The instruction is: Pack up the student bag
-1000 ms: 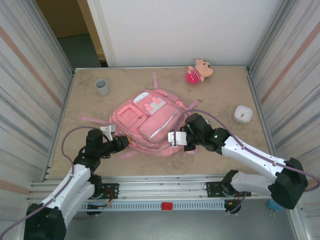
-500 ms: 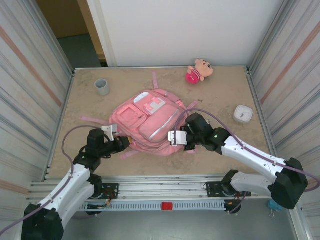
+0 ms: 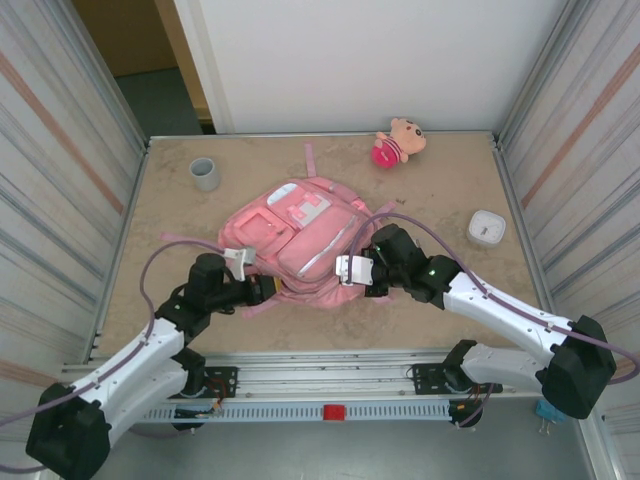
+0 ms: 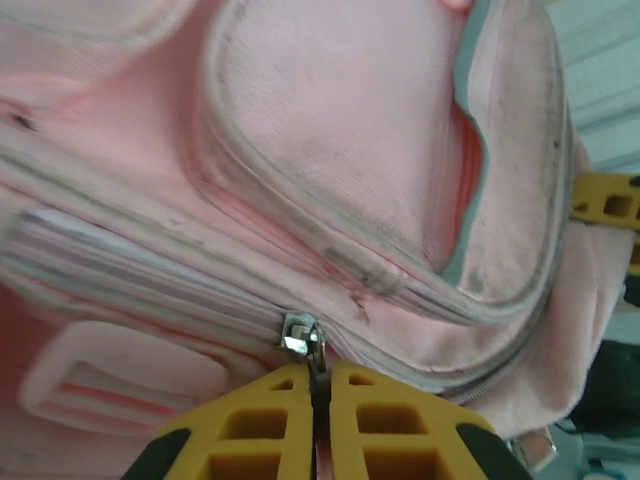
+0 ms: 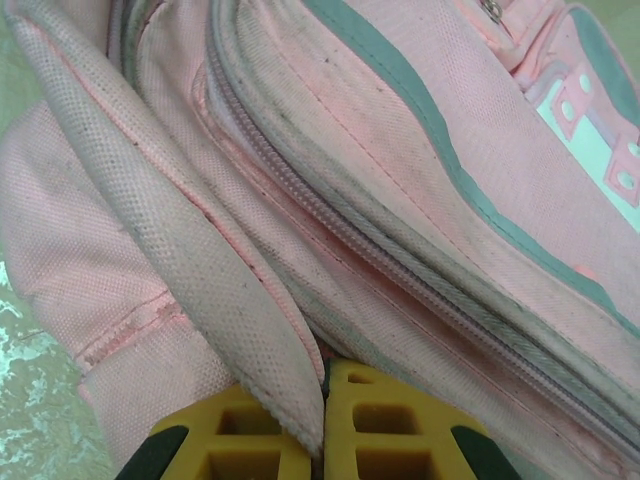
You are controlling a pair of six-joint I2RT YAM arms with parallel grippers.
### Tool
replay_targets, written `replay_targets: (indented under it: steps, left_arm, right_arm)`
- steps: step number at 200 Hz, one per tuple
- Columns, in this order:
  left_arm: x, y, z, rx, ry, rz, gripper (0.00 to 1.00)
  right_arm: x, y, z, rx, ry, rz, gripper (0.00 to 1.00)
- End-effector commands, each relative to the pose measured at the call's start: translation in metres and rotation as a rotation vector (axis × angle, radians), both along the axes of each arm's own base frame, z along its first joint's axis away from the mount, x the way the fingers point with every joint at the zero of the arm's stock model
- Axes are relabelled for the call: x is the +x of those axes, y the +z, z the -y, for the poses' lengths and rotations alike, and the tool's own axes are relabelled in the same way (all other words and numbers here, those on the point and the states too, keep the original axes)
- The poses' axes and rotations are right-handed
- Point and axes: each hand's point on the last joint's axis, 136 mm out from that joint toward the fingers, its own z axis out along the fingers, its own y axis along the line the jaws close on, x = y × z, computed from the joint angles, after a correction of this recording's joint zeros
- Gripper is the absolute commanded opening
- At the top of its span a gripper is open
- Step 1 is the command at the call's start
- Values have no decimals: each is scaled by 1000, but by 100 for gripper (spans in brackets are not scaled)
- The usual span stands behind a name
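Observation:
The pink student bag (image 3: pixel 300 235) lies flat in the middle of the table, front pockets up. My left gripper (image 3: pixel 262 290) is at its near-left edge, shut on the metal zipper pull (image 4: pixel 300 335); in the left wrist view the yellow fingers (image 4: pixel 318 372) pinch the pull's tab right below the slider. My right gripper (image 3: pixel 350 272) sits at the bag's near-right edge. In the right wrist view its fingers (image 5: pixel 325 375) are shut on a fold of the bag's textured pink fabric (image 5: pixel 200 270), beside a closed zipper line (image 5: pixel 400 275).
A grey cup (image 3: pixel 204 173) stands at the back left. A pink plush doll (image 3: pixel 398 141) lies at the back right, and a small white box (image 3: pixel 486 228) sits at the right. Metal walls close in both sides.
My left arm has moved right along the bag's near edge, and its jaws have closed the last bit on the zipper pull. The right arm has stayed put.

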Motion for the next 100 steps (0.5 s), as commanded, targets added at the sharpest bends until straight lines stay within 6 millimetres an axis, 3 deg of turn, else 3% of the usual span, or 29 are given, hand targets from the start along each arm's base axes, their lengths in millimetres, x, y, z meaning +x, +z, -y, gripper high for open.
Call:
replay_targets:
  steps: [1,36,66,88,100]
  left_arm:
    - [-10,42,32,-90,-143,94,9]
    - [-26,61,62,-142,-285,126,9]
    - [-25,64,71,-143,-298,140,8]
    - [-17,54,66,-95,-248,139,5]
    - [-14,49,62,-66,-225,145,5]
  right_arm:
    - [36,64,-21,203,-89,140,0]
    - [42,56,-19,184,-108,129,0]
    - [38,54,-18,204,-84,95,0]
    - [21,58,-19,283,-87,-38,37]
    - [10,65,-19,358,-119,-133,46]
